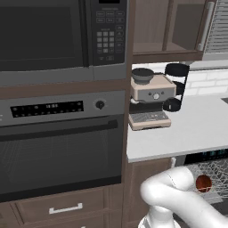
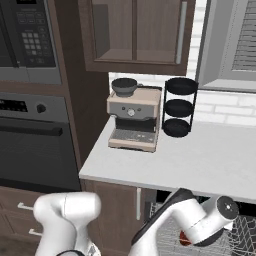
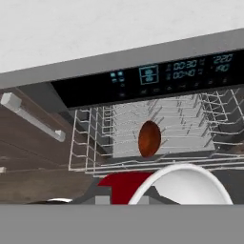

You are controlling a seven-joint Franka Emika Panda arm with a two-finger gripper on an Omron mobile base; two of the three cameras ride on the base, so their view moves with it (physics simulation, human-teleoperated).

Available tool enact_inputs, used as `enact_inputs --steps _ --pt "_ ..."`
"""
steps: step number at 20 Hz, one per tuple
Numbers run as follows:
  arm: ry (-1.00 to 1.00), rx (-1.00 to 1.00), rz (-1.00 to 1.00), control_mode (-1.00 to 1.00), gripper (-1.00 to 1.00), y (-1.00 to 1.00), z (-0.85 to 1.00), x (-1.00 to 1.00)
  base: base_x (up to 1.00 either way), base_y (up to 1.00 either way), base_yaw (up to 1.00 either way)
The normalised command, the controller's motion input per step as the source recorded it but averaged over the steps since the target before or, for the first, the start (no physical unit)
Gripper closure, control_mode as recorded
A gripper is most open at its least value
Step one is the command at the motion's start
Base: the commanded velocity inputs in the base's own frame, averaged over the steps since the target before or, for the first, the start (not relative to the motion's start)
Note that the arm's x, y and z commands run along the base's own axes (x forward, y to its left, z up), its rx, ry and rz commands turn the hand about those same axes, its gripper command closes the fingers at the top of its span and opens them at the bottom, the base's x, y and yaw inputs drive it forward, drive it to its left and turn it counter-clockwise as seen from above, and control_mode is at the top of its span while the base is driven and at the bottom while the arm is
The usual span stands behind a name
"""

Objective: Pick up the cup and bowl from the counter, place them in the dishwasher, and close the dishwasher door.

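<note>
You are on the bowl's placing step. The brown-red cup (image 3: 149, 138) already sits in the rack (image 3: 95, 138) of the dishwasher (image 3: 143, 83), below the black strip with teal lights. The left base view shows it there too, just past the arm's elbow. The bench (image 1: 196, 129) carries a coffee machine (image 2: 134, 120) and a black tiered stand (image 2: 179, 107), with no cup or bowl among them.

The bowl (image 3: 190, 183) has a white inside and a red outside, and it lies hard against the bottom of the hand view, right up at the hand and in front of the rack. That closeness suggests it is being carried, but you cannot tell from these pictures whether the fingers are clenched on it or released. In the right base view the arm (image 2: 200, 220) reaches low under the bench edge, with a glimpse of red beneath the wrist.

Next, ease the bowl forward and down into a free stretch of wire to one side of the cup. Keep clear of the strip above and of the cup itself, since a knock could roll it. Let go only once the bowl is resting on the wires, then back straight out.

After that only the door is left. It can't be made out here, so find its edge before you push it shut
</note>
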Motion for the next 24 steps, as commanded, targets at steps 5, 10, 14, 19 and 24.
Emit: enact_inputs --steps 5,10,14,19,24 --pt "0.01 0.16 0.03 -1.00 1.00 -0.02 -0.01 0.51 0.00 0.00 0.00" --pt "0.04 0.06 0.05 -1.00 1.00 -0.37 -0.38 0.62 0.00 0.00 0.00" --pt "0.01 0.04 0.05 -1.00 1.00 -0.67 -0.61 0.58 0.00 0.00 0.00" --pt "0.00 0.02 0.04 -1.00 1.00 -0.42 -0.65 0.34 0.00 0.00 0.00" --pt "0.00 0.00 0.06 -1.00 1.00 -0.21 -0.71 0.12 0.00 0.00 0.00"
